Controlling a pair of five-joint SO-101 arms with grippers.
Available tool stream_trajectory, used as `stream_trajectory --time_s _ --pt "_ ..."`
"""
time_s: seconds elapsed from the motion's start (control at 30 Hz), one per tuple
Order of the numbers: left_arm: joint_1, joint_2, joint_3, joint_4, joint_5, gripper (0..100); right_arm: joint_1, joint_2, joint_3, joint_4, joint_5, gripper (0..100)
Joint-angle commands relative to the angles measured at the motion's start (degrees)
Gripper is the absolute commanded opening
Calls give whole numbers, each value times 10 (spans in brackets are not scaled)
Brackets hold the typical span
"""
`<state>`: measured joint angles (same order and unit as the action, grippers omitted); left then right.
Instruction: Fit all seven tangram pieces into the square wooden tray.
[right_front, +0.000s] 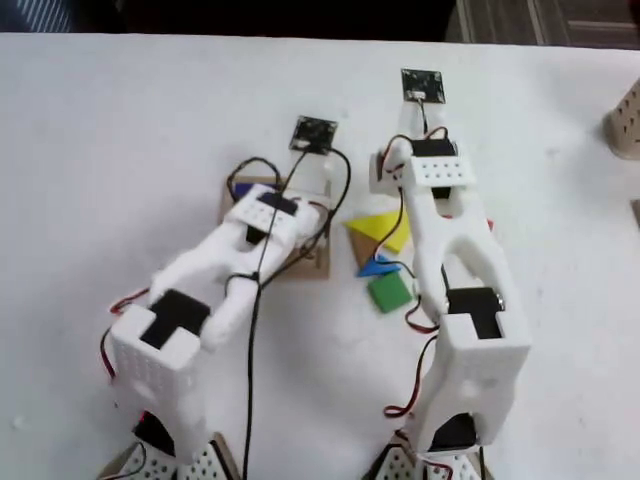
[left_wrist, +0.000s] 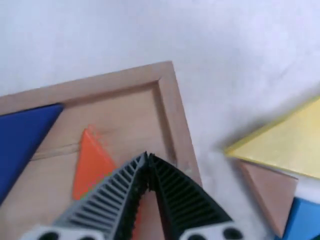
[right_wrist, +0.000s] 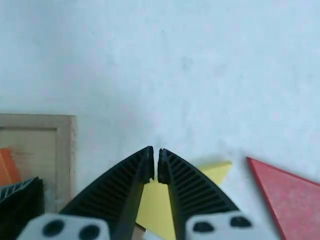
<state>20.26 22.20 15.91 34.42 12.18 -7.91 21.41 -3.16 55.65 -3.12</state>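
Wooden tray (left_wrist: 172, 112) lies on the white table (right_front: 120, 130) under my left arm, with two pieces in it. A dark blue piece (left_wrist: 22, 132) sits along one side. An orange piece (left_wrist: 90, 162) lies flat on the tray floor near the corner.

My left hand (left_wrist: 148, 161) hangs inside that corner with its ribbed fingers (left_wrist: 112, 192) pressed together at the tips. The tips sit over the edge of the orange piece, close to the inner wall of the rim. I cannot tell whether they touch the piece or only hover above it.

The other five pieces lie on the table beside the tray, four between my two arms and the red one under my right arm. The yellow triangle (left_wrist: 287, 142) is nearest the tray, with the tan triangle (left_wrist: 270, 192) tucked against its edge. The light blue piece (left_wrist: 304, 220) lies just beside the tan one. From above, the green square (right_front: 390, 291) lies just beside the light blue piece, on the side towards my bases.

My right hand (right_wrist: 155, 167) is closed to a thin slit with nothing in it. It is poised over the yellow triangle, and the tips point at bare table just past one of its corners. The red triangle (right_wrist: 290, 197) lies near the yellow one, on the side away from the tray, with a strip of table between them.
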Motion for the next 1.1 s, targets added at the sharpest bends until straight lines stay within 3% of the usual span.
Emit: stream_trajectory --time_s 0.0,0.17,0.47,1.07 --pt "-14 -5 -33 48 -1 21 5 -5 -27 4 -4 20" --pt "-52 -16 -35 103 -3 21 3 -5 -27 4 -4 20" --pt "-116 -98 14 110 -5 22 4 -6 -27 4 -4 21" --pt "-100 -164 62 103 -6 21 2 -5 -27 4 -4 21"
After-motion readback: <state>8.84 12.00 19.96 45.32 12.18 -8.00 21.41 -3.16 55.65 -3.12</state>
